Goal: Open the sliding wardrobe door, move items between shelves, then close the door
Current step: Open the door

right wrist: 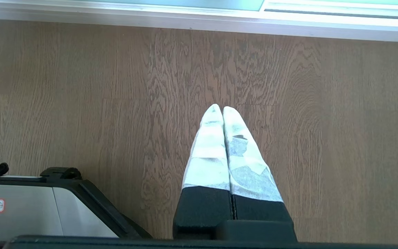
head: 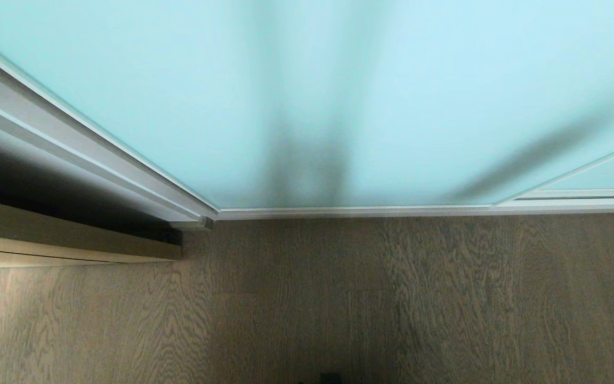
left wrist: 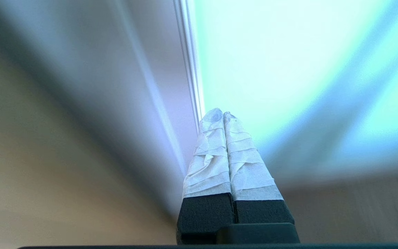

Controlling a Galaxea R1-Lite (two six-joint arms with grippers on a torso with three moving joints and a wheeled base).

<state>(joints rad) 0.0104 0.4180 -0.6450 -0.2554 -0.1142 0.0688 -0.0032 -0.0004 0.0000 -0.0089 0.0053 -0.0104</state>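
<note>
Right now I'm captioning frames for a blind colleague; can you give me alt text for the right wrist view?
The right gripper, its white-taped fingers pressed shut and holding nothing, points at brown wood-grain floor. The sliding wardrobe door, frosted blue-green glass in a pale frame, runs along the far edge of the floor, and a corner of the robot's grey base shows beside the gripper.

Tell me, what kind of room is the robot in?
Probably a bedroom or a dressing corner at home. A big frosted glass sliding wardrobe door stands shut in front of the robot, above a brown wood-grain floor, with a light wood cabinet front off to the left.
</note>
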